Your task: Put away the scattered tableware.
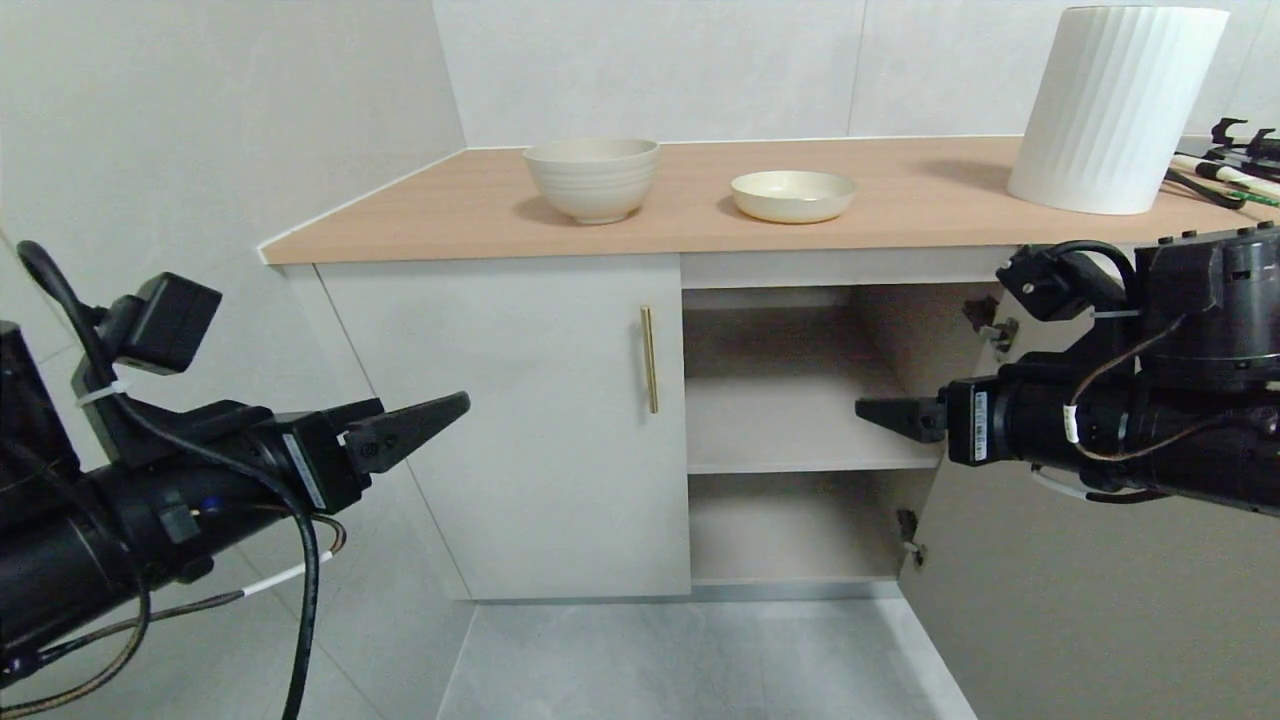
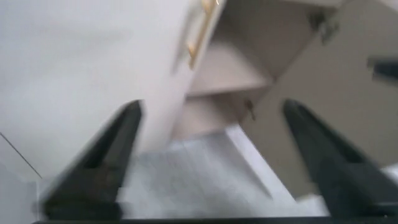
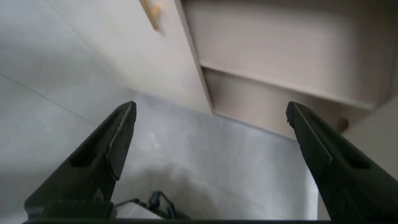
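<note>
The bowl [image 1: 591, 178] — a deep cream one with fine ribs on its side — stands upright on the wooden countertop [image 1: 480, 215], toward its left part. The shallow dish [image 1: 793, 194], of the same pale colour, stands to the right of the bowl, near it but not touching. Both are higher than the two arms, and no gripper touches them. Farther right on the same countertop stands a tall white ribbed cylinder [image 1: 1115, 105]. Beside it, at the edge, lie some dark tools [image 1: 1225, 170] that I cannot identify.

Under the countertop is a cabinet. Its left door [image 1: 520, 420] is closed and has a thin golden handle [image 1: 649, 359]. Its right door [image 1: 1050, 600] is swung open, so the inside shelf [image 1: 800, 463] shows, with one compartment above it and one below.

The left gripper [image 1: 445, 408] hangs in front of the closed door, below the countertop level, and points toward the cabinet. In the left wrist view its fingers [image 2: 118, 143] stand wide apart and hold nothing. The right gripper [image 1: 880, 412] is before the open compartment, about at the height of the shelf, pointing to the left — its fingers [image 3: 109, 149] are also spread wide and hold nothing.
</note>
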`<state>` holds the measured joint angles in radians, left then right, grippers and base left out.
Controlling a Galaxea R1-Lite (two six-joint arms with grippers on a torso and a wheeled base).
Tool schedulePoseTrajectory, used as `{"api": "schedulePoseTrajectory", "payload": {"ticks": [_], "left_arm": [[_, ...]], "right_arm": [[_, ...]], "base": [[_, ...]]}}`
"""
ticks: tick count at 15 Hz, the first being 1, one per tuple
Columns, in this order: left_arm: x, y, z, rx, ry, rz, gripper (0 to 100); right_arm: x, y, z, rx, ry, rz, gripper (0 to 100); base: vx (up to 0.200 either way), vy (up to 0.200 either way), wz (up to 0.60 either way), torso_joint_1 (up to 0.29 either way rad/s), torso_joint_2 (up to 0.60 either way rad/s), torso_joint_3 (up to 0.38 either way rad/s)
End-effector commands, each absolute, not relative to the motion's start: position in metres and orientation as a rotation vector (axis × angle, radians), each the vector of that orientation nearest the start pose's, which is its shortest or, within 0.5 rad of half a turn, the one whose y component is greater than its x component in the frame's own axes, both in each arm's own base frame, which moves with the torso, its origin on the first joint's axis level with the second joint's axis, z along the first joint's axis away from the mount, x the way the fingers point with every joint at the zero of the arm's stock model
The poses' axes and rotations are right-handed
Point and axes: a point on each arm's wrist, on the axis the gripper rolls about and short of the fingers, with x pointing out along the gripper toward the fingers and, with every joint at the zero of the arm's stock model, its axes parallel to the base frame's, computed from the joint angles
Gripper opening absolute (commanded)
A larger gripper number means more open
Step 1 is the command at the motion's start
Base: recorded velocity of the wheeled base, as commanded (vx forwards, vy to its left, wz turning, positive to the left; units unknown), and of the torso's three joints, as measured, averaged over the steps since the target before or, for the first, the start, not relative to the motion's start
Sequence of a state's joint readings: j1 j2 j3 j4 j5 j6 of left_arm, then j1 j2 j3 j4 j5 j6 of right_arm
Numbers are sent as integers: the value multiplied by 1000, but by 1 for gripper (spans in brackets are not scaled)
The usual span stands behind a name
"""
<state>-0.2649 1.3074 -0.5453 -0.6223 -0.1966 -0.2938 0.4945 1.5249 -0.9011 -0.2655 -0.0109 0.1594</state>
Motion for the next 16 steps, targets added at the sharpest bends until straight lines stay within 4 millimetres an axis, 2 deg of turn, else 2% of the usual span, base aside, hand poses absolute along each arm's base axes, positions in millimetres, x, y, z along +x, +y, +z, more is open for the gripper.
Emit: {"api": "schedulePoseTrajectory", "payload": {"ticks": [1, 4, 6, 15, 16], "left_arm": [[194, -55, 217, -289, 172, -400, 100], [193, -54, 219, -288, 165, -390, 100], [188, -53, 217, -282, 206, -387, 100], [188, -53, 217, -280, 210, -387, 100], [188, -53, 217, -280, 212, -386, 100]], "right_arm": [[233, 126, 231, 64, 381, 443, 100], [229, 123, 237, 70, 369, 440, 100], [232, 113, 241, 77, 356, 403, 100], [232, 114, 240, 76, 361, 404, 100], [232, 114, 240, 75, 361, 403, 100]], "base": [[0, 0, 0, 0, 0, 0], [0, 0, 0, 0, 0, 0], [0, 0, 0, 0, 0, 0], [0, 0, 0, 0, 0, 0], [200, 0, 0, 2, 2, 7]]}}
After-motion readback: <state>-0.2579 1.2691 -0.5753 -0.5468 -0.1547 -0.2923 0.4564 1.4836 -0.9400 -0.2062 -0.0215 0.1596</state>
